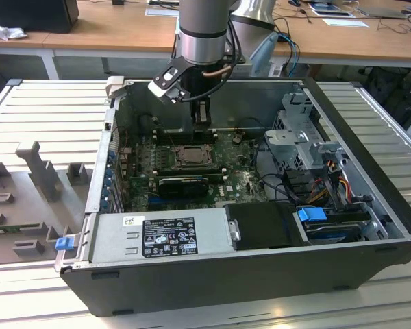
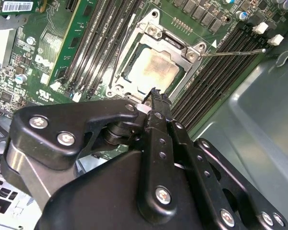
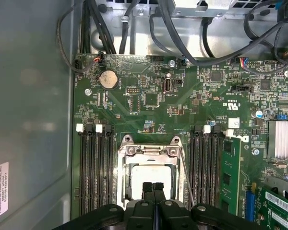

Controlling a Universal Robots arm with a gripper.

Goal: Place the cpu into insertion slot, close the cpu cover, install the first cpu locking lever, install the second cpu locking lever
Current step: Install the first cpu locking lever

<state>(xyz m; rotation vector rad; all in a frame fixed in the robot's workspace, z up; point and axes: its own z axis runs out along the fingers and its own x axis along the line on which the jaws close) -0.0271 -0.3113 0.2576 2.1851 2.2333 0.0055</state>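
Cpu (image 3: 149, 176) lies in the insertion slot (image 3: 126, 140) under the lowered cpu cover (image 3: 151, 151). My pincer (image 3: 152, 188) hangs just above, tips pressed together, holding nothing. I judge the loose locking lever (image 2: 233, 52) could slip off such narrow tips and spring back.

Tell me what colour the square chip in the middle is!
The cpu is pale silvery grey, clearest in the second wrist view.
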